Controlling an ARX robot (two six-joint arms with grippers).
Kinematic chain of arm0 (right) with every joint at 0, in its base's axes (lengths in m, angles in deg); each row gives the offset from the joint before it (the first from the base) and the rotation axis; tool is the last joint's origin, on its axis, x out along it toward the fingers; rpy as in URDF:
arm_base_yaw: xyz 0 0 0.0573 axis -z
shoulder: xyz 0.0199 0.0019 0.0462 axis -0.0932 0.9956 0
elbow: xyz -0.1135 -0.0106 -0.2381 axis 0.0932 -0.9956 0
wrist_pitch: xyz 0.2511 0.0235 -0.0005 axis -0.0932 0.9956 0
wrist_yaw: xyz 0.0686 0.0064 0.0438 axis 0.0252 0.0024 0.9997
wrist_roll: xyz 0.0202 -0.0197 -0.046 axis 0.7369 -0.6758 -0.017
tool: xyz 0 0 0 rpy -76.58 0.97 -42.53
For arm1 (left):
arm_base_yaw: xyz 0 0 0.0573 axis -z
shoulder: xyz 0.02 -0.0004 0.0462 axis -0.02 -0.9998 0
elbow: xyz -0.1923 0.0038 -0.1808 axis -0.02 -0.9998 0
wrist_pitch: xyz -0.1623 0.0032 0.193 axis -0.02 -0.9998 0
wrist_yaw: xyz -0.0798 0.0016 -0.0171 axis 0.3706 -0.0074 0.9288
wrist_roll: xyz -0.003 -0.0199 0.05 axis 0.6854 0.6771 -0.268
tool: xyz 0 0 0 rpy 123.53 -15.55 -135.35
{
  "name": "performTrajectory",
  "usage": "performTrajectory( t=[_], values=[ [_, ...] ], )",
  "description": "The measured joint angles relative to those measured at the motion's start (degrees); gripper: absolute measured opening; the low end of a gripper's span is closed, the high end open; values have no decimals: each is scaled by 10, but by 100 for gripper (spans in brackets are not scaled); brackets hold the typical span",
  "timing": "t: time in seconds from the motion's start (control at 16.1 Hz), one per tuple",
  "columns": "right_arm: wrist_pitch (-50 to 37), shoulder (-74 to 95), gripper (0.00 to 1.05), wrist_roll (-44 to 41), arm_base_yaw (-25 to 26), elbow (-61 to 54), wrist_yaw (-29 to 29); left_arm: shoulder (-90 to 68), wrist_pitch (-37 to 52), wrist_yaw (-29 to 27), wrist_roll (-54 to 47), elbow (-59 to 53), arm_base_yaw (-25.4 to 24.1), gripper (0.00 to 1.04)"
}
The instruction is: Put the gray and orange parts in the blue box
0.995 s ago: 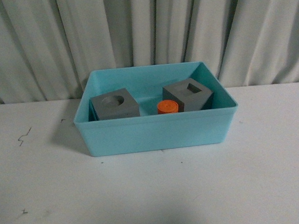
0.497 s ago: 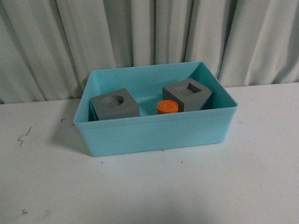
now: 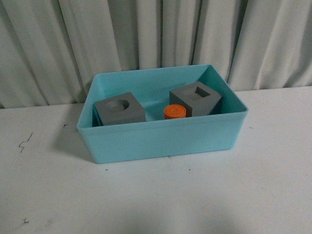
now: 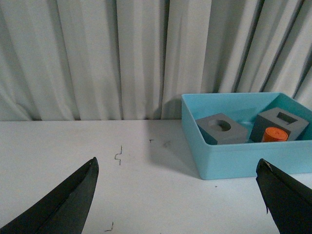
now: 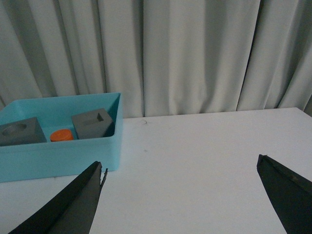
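Blue box: I see the blue box (image 3: pixel 163 140) on the white desk (image 3: pixel 161 201), straight ahead of the rig and close to the curtain (image 3: pixel 151 32).
Round-recess cube: the gray cube with the round recess (image 3: pixel 119 109) sits inside the box, against its left wall.
Square-recess cube: the gray cube with the square recess (image 3: pixel 196 98) sits inside too, towards the right and turned corner-on to me.
Orange cylinder: the orange cylinder (image 3: pixel 174 111) stands upright in the box between the cubes, just beside the square-recess one; I cannot read any marking on it.
Task state: I judge all three parts already lie in the box, and I see nothing left out on the desk.
Left hand: the left hand (image 4: pixel 178 195) is spread wide and holds nothing; the box lies ahead of it and off to its right.
Right hand: the right hand (image 5: pixel 180 195) is likewise spread wide and empty; the box lies ahead and off to its left.
Nearer arm: both hands are pulled back, well apart from the box, and neither shows in the front view; I cannot tell which is nearer.
Key relation: the box's long axis runs across my view, left to right, with a cube at each end, so I judge each arm would reach its own side.
Next move: I judge none is needed beyond keeping the arms clear.
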Motion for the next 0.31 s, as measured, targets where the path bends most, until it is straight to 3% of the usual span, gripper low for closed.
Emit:
performTrajectory(
  t=[0.31],
  values=[
    [0, 0, 98, 0, 0, 0, 0, 0, 0, 0, 0, 0, 0, 98]
  ],
)
